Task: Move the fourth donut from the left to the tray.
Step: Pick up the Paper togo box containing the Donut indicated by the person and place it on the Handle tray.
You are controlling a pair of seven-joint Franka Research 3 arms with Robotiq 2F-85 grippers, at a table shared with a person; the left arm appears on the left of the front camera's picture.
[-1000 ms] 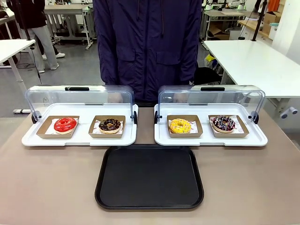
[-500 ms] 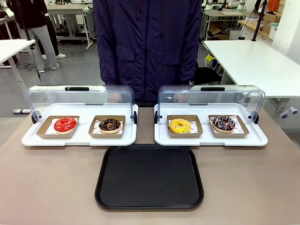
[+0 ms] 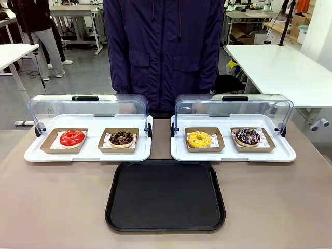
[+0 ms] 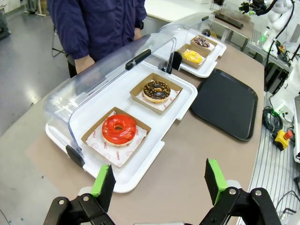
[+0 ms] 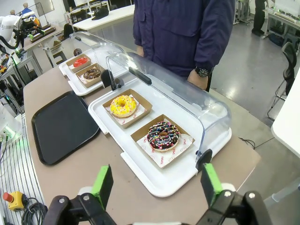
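The fourth donut, dark chocolate with white and pink streaks and sprinkles, lies in its brown cardboard holder at the right end of the right white tray. The black tray sits bare at the table's near middle. My right gripper is open, hovering above the table edge short of that donut. Open as well, my left gripper hangs near the red donut, far from the fourth one.
Two white trays with raised clear lids hold a red donut, a crumb-topped chocolate donut and a yellow donut. A person in a dark jacket stands at the far edge, a hand behind the right lid.
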